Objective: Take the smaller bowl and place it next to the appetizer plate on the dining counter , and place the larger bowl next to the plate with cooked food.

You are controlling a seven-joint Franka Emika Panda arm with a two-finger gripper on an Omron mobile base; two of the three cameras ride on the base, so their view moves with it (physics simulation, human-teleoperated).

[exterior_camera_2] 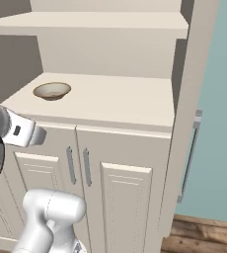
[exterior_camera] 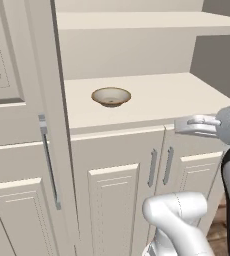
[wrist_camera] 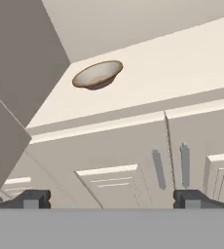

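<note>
The pincer (wrist_camera: 112,198) is open and holds nothing, its two tips far apart. It hangs in front of the cupboard doors (exterior_camera: 114,200), lower than the surface (exterior_camera: 157,102). To do this step well, it should rise, reach over the edge, and come down on the bowl's rim. One bowl (exterior_camera: 111,96) sits alone further back on the surface, near the tall cupboard (exterior_camera: 17,125). I count one bowl, two door handles (exterior_camera: 159,166) below, and one shelf (exterior_camera: 147,20) above.

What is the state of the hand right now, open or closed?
Hand: open, holding nothing; its fingertips stand wide apart, and the small bowl sits apart from it on the counter.
</note>
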